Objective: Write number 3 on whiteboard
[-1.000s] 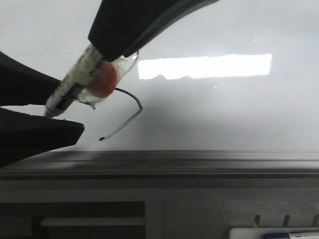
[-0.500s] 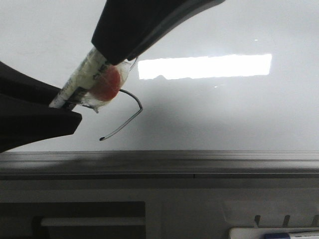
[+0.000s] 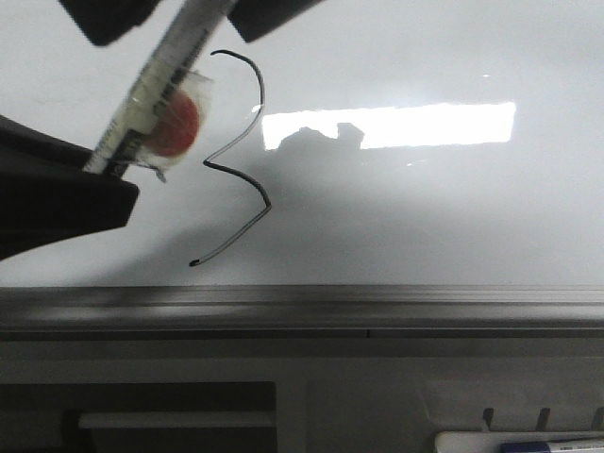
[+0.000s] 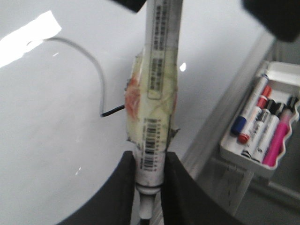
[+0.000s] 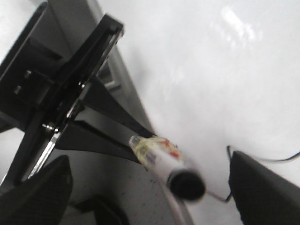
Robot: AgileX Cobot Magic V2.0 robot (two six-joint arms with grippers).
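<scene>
The number 3 is a thin black wobbly line on the glossy whiteboard; part of it shows in the left wrist view. My left gripper is shut on the writing end of a white marker pen wrapped in clear tape with a red patch, left of the 3. The left wrist view shows the fingers clamping the pen. My right gripper is open at the top, its fingers apart on both sides of the pen's black-capped end without touching it.
A grey metal ledge runs along the board's near edge. A white tray with several coloured markers sits beyond the ledge, at the front view's lower right. A bright rectangular light reflection lies right of the 3.
The right gripper has opened, let go of the pen's upper end and moved up and away, uncovering the top half of the 3. The left gripper still holds the pen.
</scene>
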